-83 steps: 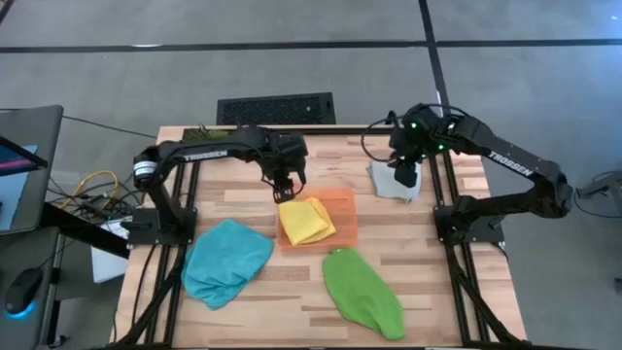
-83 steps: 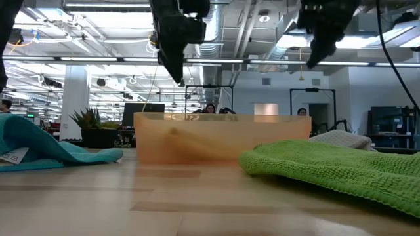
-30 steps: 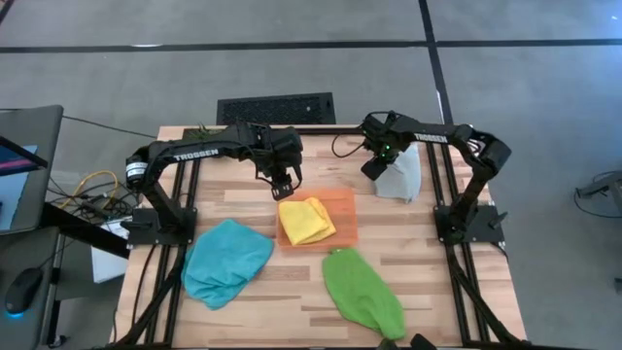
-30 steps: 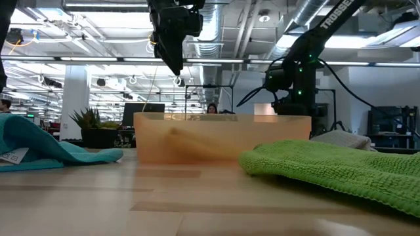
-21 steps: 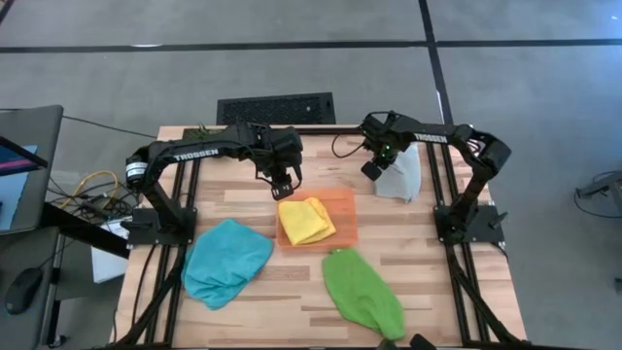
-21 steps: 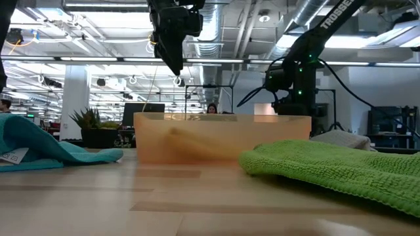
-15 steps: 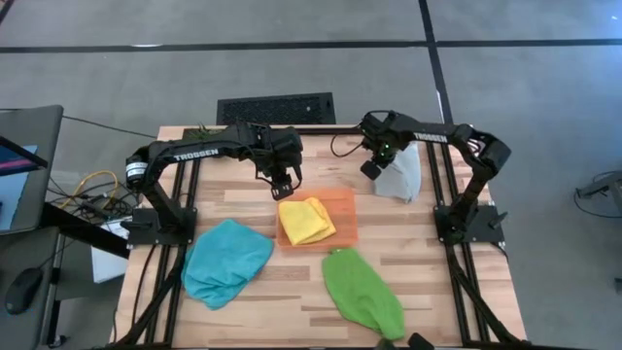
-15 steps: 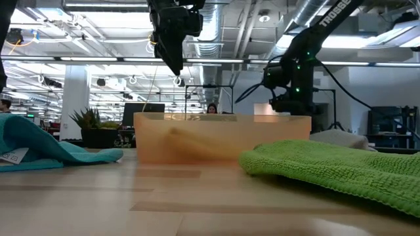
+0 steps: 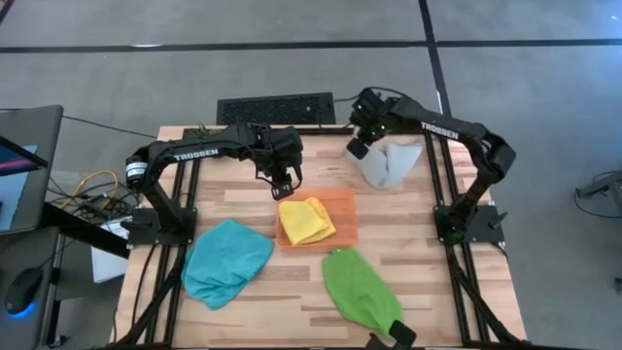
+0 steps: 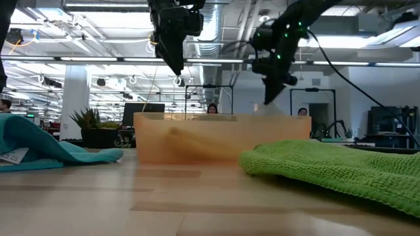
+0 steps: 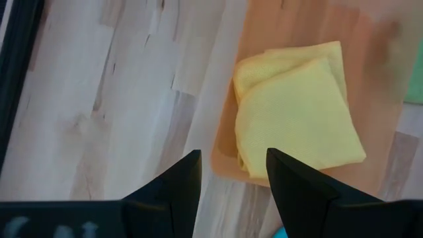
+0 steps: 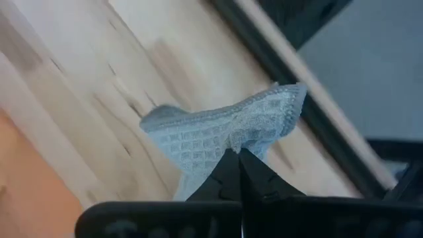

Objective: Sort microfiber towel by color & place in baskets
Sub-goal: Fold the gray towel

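A folded yellow towel (image 9: pixel 306 221) lies in the orange basket (image 9: pixel 344 209) at the table's middle. My left gripper (image 9: pixel 285 185) hovers open above the basket's far left corner, and its fingers (image 11: pixel 188 175) touch nothing. My right gripper (image 9: pixel 358 148) is shut on a pale grey towel (image 9: pixel 391 165), raised over the far right part of the table. A teal towel (image 9: pixel 226 261) lies crumpled near the left, and a green towel (image 9: pixel 362 292) lies near the front, right of the middle. My right gripper pinches a bunched fold of the grey towel (image 12: pixel 228 142) between its two shut fingers, coming from above. The cloth fans out beyond the fingertips, with a hemmed edge (image 12: pixel 285 98) showing. The towel hangs slack below the gripper (image 10: pixel 270 92). The basket's wall hides its lower end in the low view.
A small green plant (image 9: pixel 201 127) stands at the table's far left corner. A black grille (image 9: pixel 276 108) lies beyond the far edge. Bare wood shows between the basket and the grey towel, and between the teal and green towels.
My right gripper has shut on the grey towel, then risen and moved toward the table's left and far edge. The towel, a heap on the table before, is now pulled up and drawn out below the gripper.
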You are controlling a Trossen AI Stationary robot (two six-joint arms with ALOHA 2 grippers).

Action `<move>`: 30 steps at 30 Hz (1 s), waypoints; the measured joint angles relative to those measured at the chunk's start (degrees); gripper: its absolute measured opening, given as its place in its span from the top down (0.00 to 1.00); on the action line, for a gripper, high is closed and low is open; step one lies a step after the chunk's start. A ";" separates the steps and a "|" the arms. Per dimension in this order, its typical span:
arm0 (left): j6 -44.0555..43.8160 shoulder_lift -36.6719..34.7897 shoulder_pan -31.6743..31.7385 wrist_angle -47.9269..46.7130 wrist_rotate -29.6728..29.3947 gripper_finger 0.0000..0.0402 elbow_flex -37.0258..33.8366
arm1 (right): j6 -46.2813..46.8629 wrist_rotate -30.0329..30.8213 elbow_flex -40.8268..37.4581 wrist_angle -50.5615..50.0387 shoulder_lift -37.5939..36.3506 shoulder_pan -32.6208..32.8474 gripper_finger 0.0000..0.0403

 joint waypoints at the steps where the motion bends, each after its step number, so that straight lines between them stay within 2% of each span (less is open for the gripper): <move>1: 0.23 0.00 0.00 0.49 -0.06 0.59 0.00 | -0.17 -0.04 1.18 -0.04 0.00 0.27 0.99; 7: 2.10 0.02 0.63 7.53 -2.05 0.59 0.00 | -3.05 -0.17 5.98 -0.42 0.00 3.28 1.00; 11: 3.33 0.02 3.12 13.17 0.73 0.59 0.02 | -4.40 -0.17 8.86 -1.48 0.00 5.30 1.00; 16: 11.64 0.14 5.86 17.11 2.51 0.59 0.04 | -5.94 -0.16 12.74 -3.07 0.00 7.60 1.00; 21: 18.25 1.00 7.25 19.74 9.08 0.59 0.06 | -5.96 -0.15 15.58 -3.84 0.00 9.04 1.00; 25: 20.87 2.17 6.91 22.47 8.82 0.59 -0.07 | -5.16 -0.16 16.59 -3.88 0.02 9.08 1.00; 30: 22.52 4.40 6.32 30.35 6.89 0.59 0.02 | -4.01 -0.08 16.76 -3.86 0.02 8.92 1.00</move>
